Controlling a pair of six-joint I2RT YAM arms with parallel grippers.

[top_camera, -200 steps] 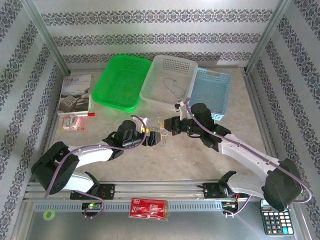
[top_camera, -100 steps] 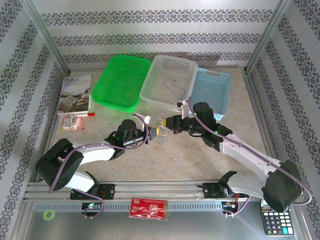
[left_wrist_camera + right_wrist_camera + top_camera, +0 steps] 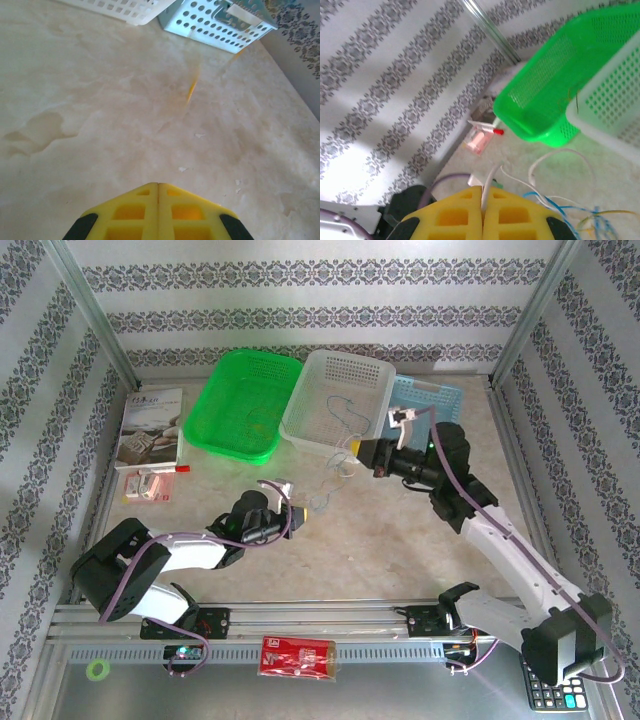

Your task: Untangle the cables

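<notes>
The cables (image 3: 330,478), thin white, blue and yellow cords in a loose tangle, hang in mid-table below my right gripper (image 3: 357,450), in front of the white basket. In the right wrist view that gripper (image 3: 482,189) is shut on a white cable (image 3: 489,179), which rises from between its yellow fingers. Blue cable (image 3: 555,201) and yellow cable (image 3: 604,214) trail to its right. My left gripper (image 3: 301,512) sits low, just left of and below the tangle. Its jaws (image 3: 158,185) are shut, with nothing seen between them. A blurred yellow cable (image 3: 192,87) streaks ahead of it.
Three baskets line the back: green (image 3: 215,405), white (image 3: 300,405) with a thin cable (image 3: 345,415) inside, and blue (image 3: 445,425). A booklet (image 3: 150,427) and a pink packet (image 3: 148,485) lie at the left. A red pack (image 3: 298,655) and a calculator (image 3: 545,695) sit beyond the front rail.
My right gripper has lifted and pulled back right toward the white basket, carrying the tangle. My left gripper has shut and barely moved.
</notes>
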